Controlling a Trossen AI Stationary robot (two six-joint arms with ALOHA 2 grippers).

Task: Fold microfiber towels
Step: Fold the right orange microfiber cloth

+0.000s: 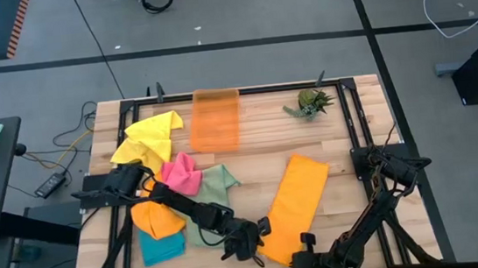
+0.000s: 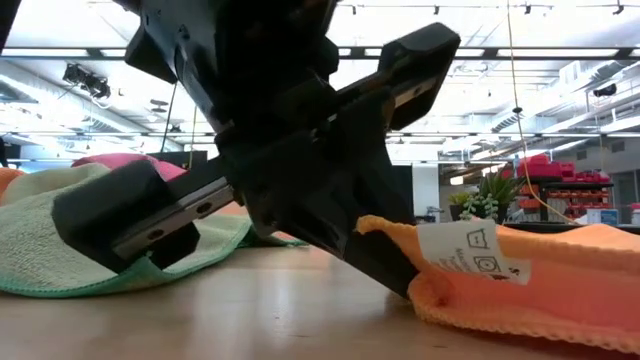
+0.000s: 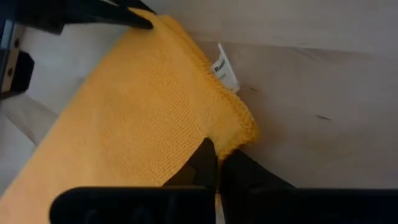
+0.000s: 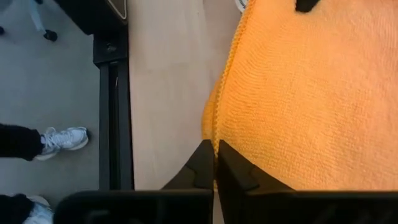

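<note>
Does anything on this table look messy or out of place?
Only the heap of crumpled towels on the left, piled unevenly and overlapping. The long orange towel lies flat, with the left gripper and right gripper each pinching a near corner.

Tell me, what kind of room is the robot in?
Probably a robot lab or workshop. The wooden table stands on a grey floor with taped lines and loose cables, and across the table you can see strip ceiling lights and shelves of red bins.
</note>
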